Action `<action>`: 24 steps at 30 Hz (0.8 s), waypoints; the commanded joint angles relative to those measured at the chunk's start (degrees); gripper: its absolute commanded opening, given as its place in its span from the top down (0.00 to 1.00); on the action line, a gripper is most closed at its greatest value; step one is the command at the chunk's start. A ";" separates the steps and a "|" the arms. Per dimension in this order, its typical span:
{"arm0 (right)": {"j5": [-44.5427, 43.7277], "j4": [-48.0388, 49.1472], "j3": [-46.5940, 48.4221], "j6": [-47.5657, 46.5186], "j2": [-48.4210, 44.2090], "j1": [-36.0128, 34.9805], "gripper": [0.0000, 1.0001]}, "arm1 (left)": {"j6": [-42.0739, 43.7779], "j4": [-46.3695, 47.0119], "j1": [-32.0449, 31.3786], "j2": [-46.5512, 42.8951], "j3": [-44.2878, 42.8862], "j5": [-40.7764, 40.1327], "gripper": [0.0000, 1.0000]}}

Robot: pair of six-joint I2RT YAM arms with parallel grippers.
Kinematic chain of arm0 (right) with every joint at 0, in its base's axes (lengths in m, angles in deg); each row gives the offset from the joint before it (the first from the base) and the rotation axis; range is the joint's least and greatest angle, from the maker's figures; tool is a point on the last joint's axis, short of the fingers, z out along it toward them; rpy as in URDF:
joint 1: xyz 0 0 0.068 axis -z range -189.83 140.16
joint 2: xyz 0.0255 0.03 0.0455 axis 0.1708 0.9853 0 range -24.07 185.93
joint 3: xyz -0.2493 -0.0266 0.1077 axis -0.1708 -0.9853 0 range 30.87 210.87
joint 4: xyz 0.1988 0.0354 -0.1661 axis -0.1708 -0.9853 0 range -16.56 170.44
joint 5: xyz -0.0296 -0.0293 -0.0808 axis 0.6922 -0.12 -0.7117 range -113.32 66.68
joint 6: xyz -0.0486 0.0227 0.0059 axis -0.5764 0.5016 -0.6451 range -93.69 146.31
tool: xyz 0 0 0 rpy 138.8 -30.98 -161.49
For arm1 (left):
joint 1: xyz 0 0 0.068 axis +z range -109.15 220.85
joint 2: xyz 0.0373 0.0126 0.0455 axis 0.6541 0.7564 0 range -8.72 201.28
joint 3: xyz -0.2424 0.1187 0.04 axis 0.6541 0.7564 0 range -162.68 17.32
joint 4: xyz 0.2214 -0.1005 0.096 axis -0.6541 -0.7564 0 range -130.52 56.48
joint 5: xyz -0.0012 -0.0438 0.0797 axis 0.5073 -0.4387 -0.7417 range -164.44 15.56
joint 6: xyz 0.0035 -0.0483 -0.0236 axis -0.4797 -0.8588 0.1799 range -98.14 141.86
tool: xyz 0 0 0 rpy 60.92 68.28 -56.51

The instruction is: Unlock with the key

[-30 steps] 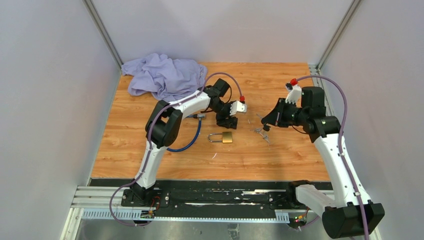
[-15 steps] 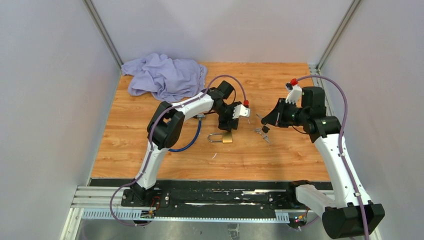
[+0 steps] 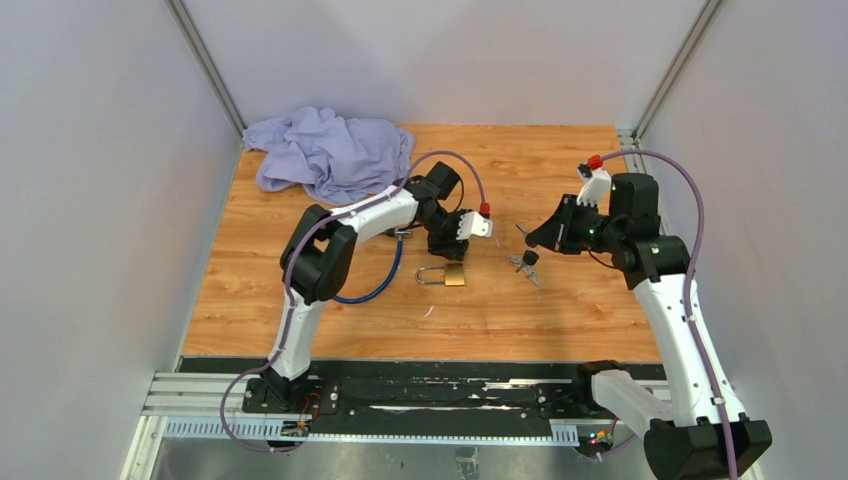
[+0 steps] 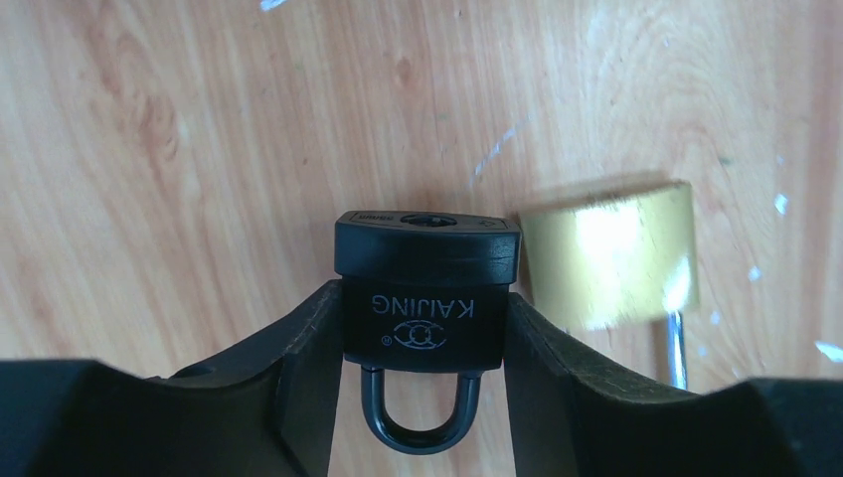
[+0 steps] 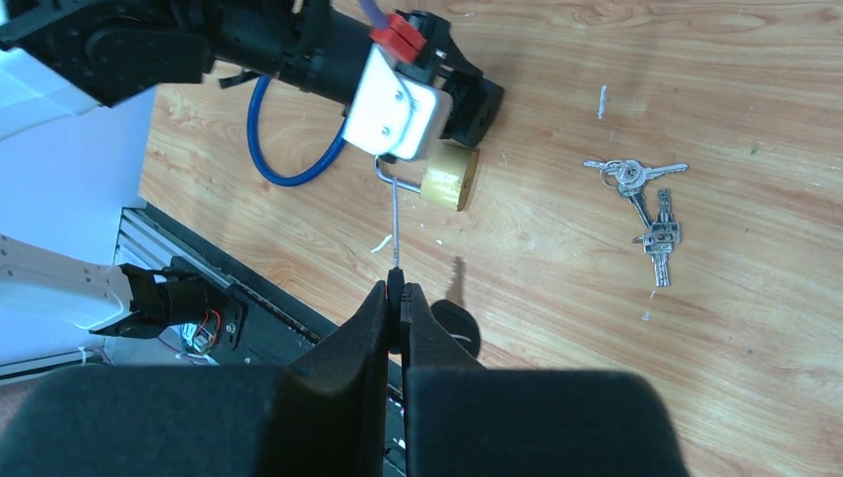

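**Key and padlock both held, not yet brought together**

The black padlock [image 4: 427,248] is clamped by its sides in the left gripper [image 4: 423,304] just above the middle of the desk [image 3: 560,310]. Its shackle is turned towards the wrist, and a brass padlock [image 4: 608,253] lies just beside it. A key [image 5: 396,224] is pinched in the closed right gripper [image 5: 398,293], with its blade protruding, well apart from the lock. Insertion is judged the step in hand: the blade must be aligned with the keyhole. The left arm is folded over the centre, and the right arm is reached in from the right edge.
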 commanded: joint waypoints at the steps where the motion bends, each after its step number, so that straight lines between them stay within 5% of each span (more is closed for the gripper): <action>1: 0.81 -0.67 2.17 0.35 -2.02 0.97 0.99 | 1.15 -1.99 3.43 -12.14 -1.39 1.66 0.96; 8: 2.74 1.02 1.32 1.04 -2.39 0.96 0.99 | 5.38 -7.18 10.79 -28.76 0.48 17.36 1.00; 14: 9.21 4.83 0.03 2.15 -1.64 0.88 1.00 | 7.65 -7.96 10.51 -44.27 7.50 31.91 1.00; 24: 14.71 9.13 -1.77 3.40 -1.10 -0.54 0.99 | 13.04 -7.86 5.51 -58.59 14.87 33.05 1.00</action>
